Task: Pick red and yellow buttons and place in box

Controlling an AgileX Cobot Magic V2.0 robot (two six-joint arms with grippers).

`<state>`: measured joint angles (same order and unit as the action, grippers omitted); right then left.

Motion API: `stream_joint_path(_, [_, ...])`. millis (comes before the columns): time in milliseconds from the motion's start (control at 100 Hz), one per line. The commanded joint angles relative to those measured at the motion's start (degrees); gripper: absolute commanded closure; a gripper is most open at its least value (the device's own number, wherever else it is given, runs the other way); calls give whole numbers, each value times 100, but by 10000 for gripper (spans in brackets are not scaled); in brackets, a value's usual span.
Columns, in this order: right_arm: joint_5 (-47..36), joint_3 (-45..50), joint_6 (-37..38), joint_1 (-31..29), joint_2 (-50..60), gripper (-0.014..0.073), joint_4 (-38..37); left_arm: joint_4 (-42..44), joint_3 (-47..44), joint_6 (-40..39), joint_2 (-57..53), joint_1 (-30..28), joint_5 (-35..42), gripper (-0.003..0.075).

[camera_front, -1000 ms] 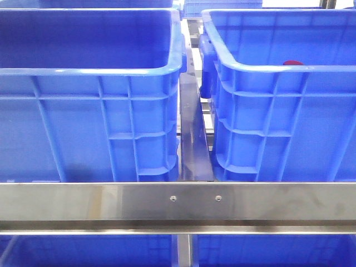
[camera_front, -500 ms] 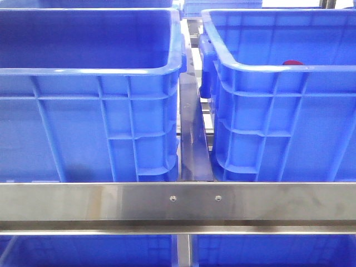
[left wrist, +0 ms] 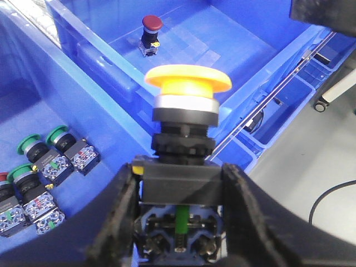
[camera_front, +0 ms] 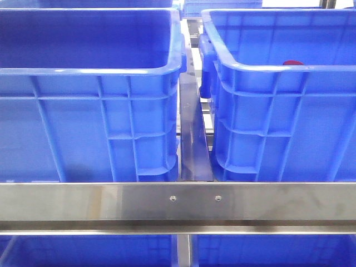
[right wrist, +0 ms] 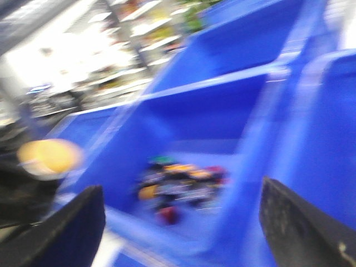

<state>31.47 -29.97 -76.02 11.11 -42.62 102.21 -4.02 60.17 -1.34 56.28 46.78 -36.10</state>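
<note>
Yellow button (left wrist: 187, 83) in left jaws, green buttons (left wrist: 47, 167) nearby

Glossy ribbed plastic box (camera_front: 278, 111); brushed metal rail (camera_front: 178, 203); glossy yellow button (left wrist: 188, 82).

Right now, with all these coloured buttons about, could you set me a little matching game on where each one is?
Things:
1. yellow button
2. red button
3. green buttons
4. right fingers

Places or states:
A. standing alone on the floor of the bright box
B. clustered in the neighbouring crate
C. apart, nothing between them
D. clamped between the left fingers

Pairs: 1-D, 2-A, 3-B, 4-C
</note>
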Motion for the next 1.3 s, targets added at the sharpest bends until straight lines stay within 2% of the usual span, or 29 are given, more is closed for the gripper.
stream_joint_path(0, [976,-365,231,-24,-227,1,776,-34,145,-14,-81,38,408,739])
stream_joint_path(160, [1891,-721,470,-13,-767,1,776,-34,145,-14,-81,38,408,739])
stream_joint_path(470, [2806,-1427,779,20,-1797,1,776,-34,145,-14,-81,38,408,739])
stream_joint_path(880, [2501,-2277,785,1029,-2863,1,776,-34,145,-14,-81,38,408,739])
stream_joint_path(1210, [2520,-2734,785,1323,-3378,1,770,-34,145,-14,-81,38,408,739])
stream_joint_path(1290, [2592,-2746,785,1331,-3418,25,776,-34,145,-14,-81,38,408,739])
